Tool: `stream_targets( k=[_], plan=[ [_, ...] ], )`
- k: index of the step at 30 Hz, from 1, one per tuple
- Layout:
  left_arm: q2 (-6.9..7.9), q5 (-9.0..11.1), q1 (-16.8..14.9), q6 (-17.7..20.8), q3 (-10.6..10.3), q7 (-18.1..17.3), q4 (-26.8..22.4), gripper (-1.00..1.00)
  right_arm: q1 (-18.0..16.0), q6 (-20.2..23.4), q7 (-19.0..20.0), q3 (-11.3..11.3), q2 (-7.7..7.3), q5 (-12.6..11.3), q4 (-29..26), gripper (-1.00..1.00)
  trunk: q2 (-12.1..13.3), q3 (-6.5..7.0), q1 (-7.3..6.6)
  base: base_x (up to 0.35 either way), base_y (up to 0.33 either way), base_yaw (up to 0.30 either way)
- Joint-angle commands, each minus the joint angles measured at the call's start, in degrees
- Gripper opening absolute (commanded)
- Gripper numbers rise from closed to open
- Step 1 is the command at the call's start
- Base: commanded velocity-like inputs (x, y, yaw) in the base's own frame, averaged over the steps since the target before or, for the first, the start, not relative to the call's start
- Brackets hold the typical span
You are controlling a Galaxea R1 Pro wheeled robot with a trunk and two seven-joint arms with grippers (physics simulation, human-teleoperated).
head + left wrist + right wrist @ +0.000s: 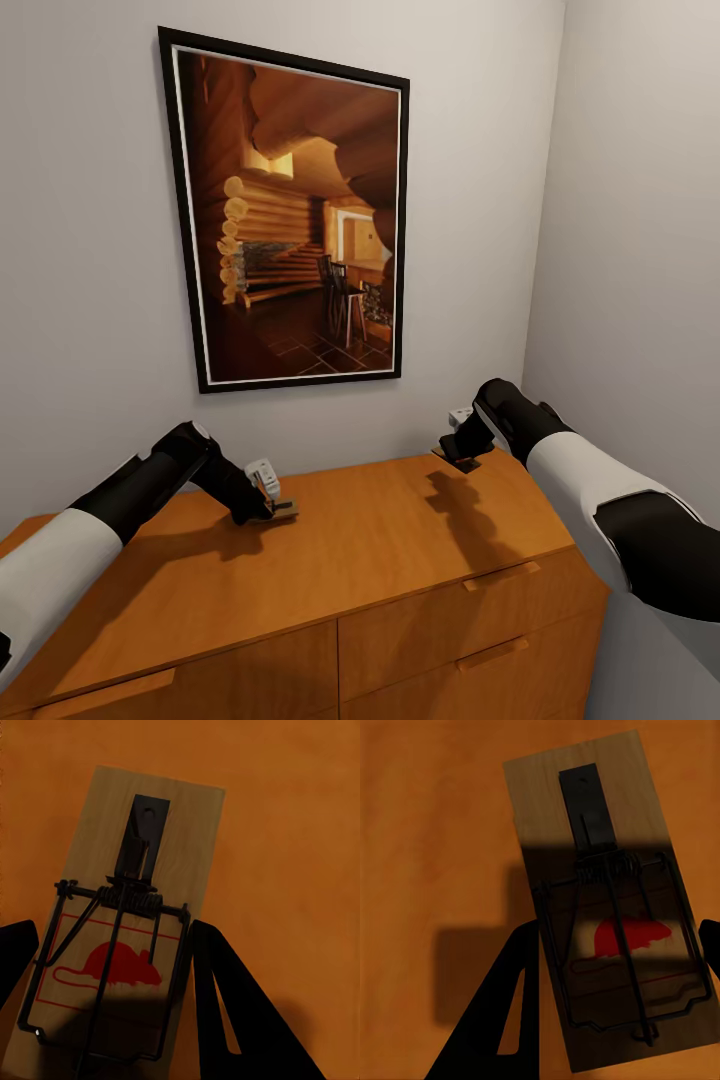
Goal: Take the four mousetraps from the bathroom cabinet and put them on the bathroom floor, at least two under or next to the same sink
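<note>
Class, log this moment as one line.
left gripper: holds mousetrap | right gripper: holds second mousetrap | both above cabinet

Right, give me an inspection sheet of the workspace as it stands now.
Surface: orange-brown cabinet top, drawer fronts with bar handles below.
Job's things: two mousetraps. One lies low at the cabinet top between the left gripper's fingers; the other is between the right gripper's fingers, raised above the top, its shadow falling below it.
Clutter: nothing seen.
Grippers: left gripper shut on its mousetrap, a finger along each long edge; right gripper shut on its mousetrap the same way.
Cables: nothing seen.
Surroundings: framed picture of a log-cabin room on the pale wall behind; a room corner to the right.
</note>
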Motion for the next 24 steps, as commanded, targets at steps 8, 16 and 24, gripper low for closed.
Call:
stream_targets(
  k=[8,16,24],
  plan=[
    [0.14,-0.4,-0.1,0.5,0.0,-0.5,-0.1,-1.00,0.0,0.1,0.6,0.2,-0.03,0.5,-0.1,-1.00,0.0,-0.08,0.00,-0.015,0.000,0.000],
    [0.96,-0.4,-0.1,0.8,0.1,-0.6,-0.4,-1.00,0.0,0.1,0.6,0.2,-0.03,0.5,-0.1,-1.00,0.0,-0.08,0.00,-0.262,0.000,0.000],
    [1.48,-0.5,-0.1,2.6,0.2,-0.6,-0.7,-1.00,0.0,0.1,0.4,0.2,0.04,0.7,-0.1,-1.00,0.0,-0.08,0.00,-0.340,0.000,0.000]
  ],
)
